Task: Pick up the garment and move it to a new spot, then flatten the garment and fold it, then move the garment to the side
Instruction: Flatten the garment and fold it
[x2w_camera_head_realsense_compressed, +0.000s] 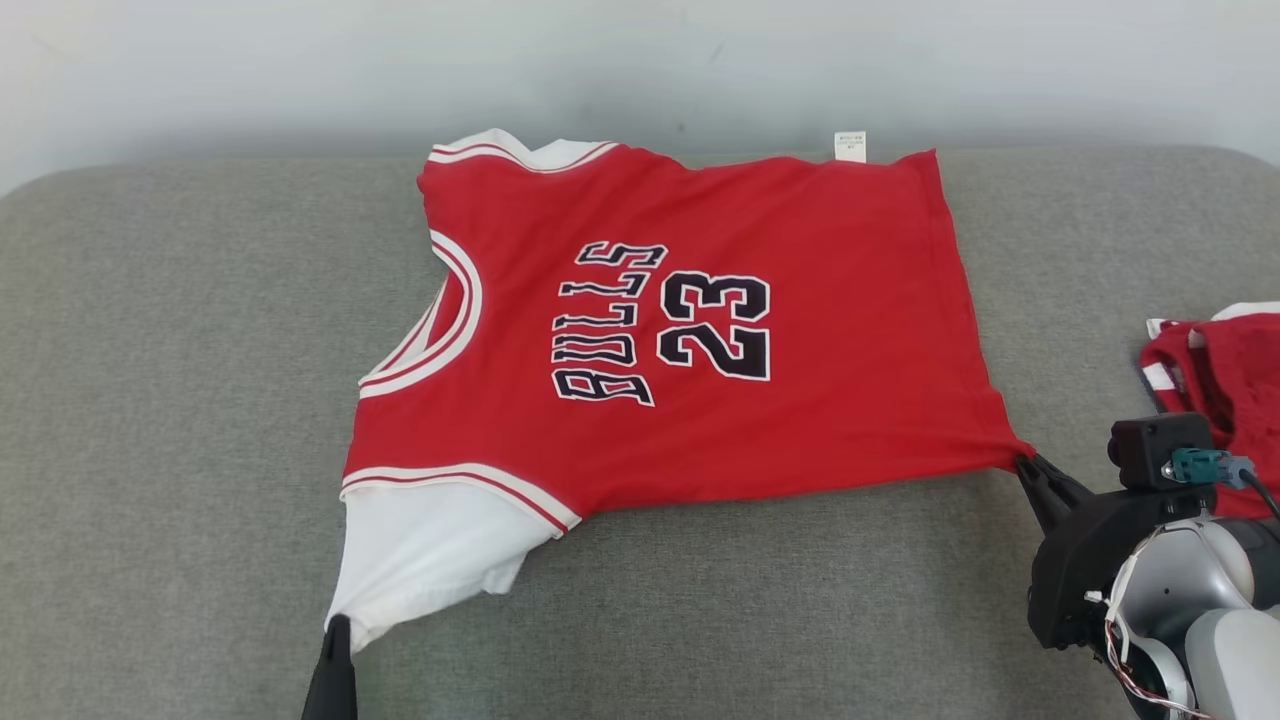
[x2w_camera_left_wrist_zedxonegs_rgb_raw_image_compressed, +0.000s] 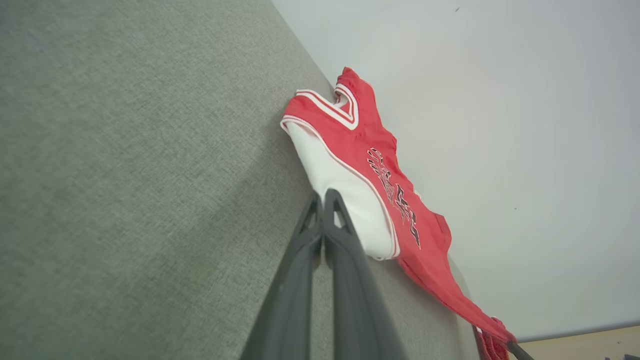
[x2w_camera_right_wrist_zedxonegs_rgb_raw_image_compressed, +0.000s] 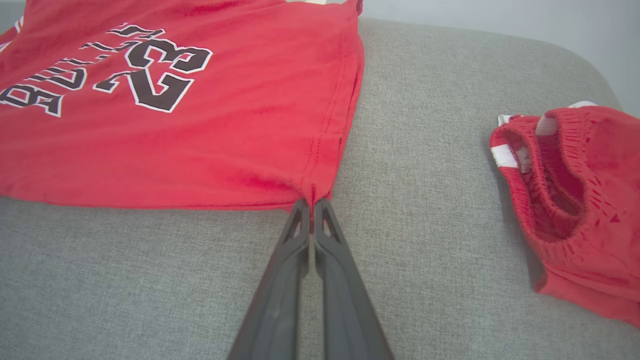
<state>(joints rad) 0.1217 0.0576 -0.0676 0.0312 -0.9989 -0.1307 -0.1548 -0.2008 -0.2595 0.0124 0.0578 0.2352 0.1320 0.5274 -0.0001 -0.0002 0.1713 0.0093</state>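
The garment (x2w_camera_head_realsense_compressed: 700, 330) is a red jersey with white sleeves and black "BULLS 23" lettering, spread nearly flat on the grey cushion (x2w_camera_head_realsense_compressed: 150, 400), neck to the left. My left gripper (x2w_camera_head_realsense_compressed: 338, 622) is shut on the tip of the near white sleeve (x2w_camera_left_wrist_zedxonegs_rgb_raw_image_compressed: 345, 200). At the near hem corner, my right gripper (x2w_camera_head_realsense_compressed: 1025, 462) is shut on the red fabric (x2w_camera_right_wrist_zedxonegs_rgb_raw_image_compressed: 320, 165), which is pulled to a point. In the wrist views, the left gripper (x2w_camera_left_wrist_zedxonegs_rgb_raw_image_compressed: 322, 192) and the right gripper (x2w_camera_right_wrist_zedxonegs_rgb_raw_image_compressed: 312, 201) both show their fingers pressed together on cloth.
A crumpled pair of red shorts (x2w_camera_head_realsense_compressed: 1215, 375) with white trim lies at the right edge of the cushion, close to my right arm; they also appear as shorts (x2w_camera_right_wrist_zedxonegs_rgb_raw_image_compressed: 575, 200). A pale wall (x2w_camera_head_realsense_compressed: 640, 60) runs behind the cushion.
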